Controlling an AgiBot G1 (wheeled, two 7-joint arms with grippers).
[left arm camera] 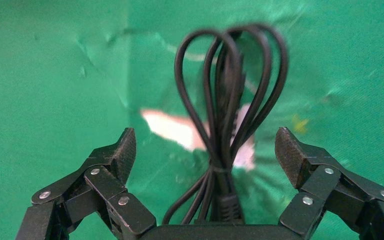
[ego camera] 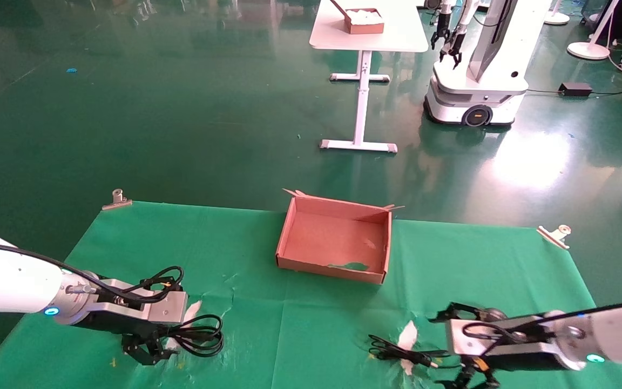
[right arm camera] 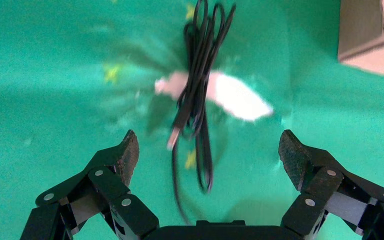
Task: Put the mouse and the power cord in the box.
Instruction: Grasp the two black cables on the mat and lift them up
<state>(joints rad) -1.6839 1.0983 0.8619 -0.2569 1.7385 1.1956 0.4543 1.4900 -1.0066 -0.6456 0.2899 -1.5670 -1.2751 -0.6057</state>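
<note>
The power cord (ego camera: 200, 335) (left arm camera: 227, 115), a thick black coil tied at the middle, lies on the green cloth at the front left. My left gripper (ego camera: 149, 351) (left arm camera: 205, 137) is low over it, open, with the coil between its fingers and untouched. At the front right a thin black bundled cable (ego camera: 397, 351) (right arm camera: 197, 85) with a USB plug lies on the cloth. My right gripper (ego camera: 467, 378) (right arm camera: 208, 137) is open just to the right of it. The mouse body is hidden. The box (ego camera: 332, 268) (right arm camera: 365, 30), brown and shallow, stands empty at the table's far middle.
White tears in the cloth (ego camera: 408, 335) lie under both cables. Metal clips (ego camera: 116, 199) (ego camera: 555, 235) hold the far corners of the cloth. Beyond the table are a white table (ego camera: 367, 40) with another brown box (ego camera: 364, 21), and a second robot (ego camera: 478, 81).
</note>
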